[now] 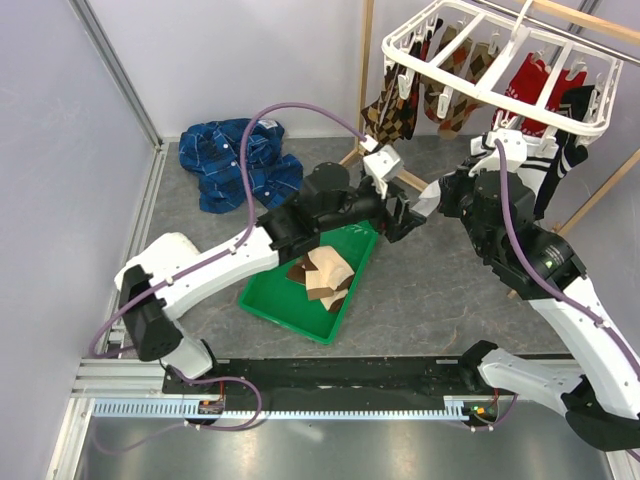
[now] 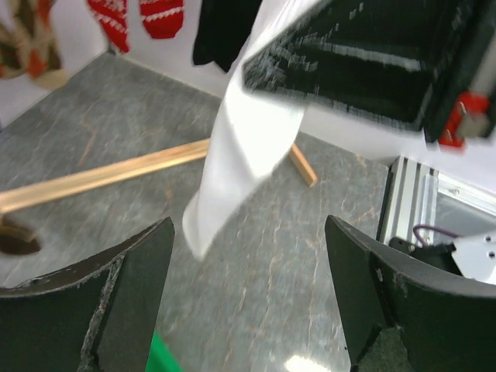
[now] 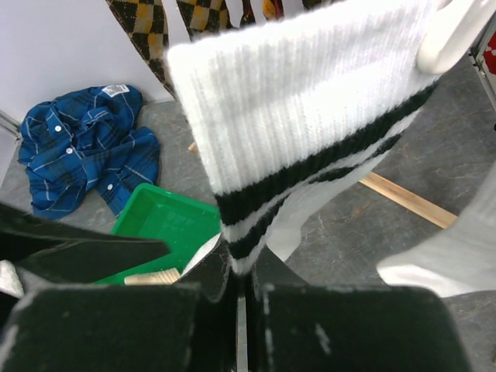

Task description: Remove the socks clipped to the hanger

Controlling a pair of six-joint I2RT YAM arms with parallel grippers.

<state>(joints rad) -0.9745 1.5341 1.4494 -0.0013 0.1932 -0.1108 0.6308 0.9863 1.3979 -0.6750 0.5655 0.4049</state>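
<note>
Green tray [image 1: 268, 297]: sits mid-bench [image 1: 430, 300], just beyond the arm bases; every place below is given from it.
Tan-and-brown socks [image 1: 325, 275]: lying loose inside the tray, already off the clips.
Right tool [image 3: 240, 283]: above the tray's far right corner, jaws pinched tight on the white striped sock.
White striped sock [image 3: 310, 116]: hangs above and just beyond the tray's far corner. Its edge below the black stripes is caught in the right tool, and its upper end rises towards a white plastic part at the top of the right wrist view. I cannot tell whether a clip bites it there.
Left tool [image 2: 248, 244]: also past the tray's far corner, spread wide and holding nothing, with the sock dangling just ahead of its gap.
Handling, as I judge it: light, limp, stretchy ribbed knit that is neither fragile nor slippery. It will lengthen before a clip lets go and will flop once free.
Where to take hold: high up, close to the clip, across a bunched fold of the knit, so the pull reaches the clip rather than only stretching the leg.
Blue plaid shirt [image 1: 235, 160]: crumpled on the bench beyond the tray, to its left.
Hanger [image 1: 398, 45]: farthest, raised above and beyond the tray to its right, on the wooden stand [image 1: 365, 70].
Clipped to it: argyle socks [image 1: 395, 115], red socks [image 1: 530, 80], black sock [image 2: 225, 31].
</note>
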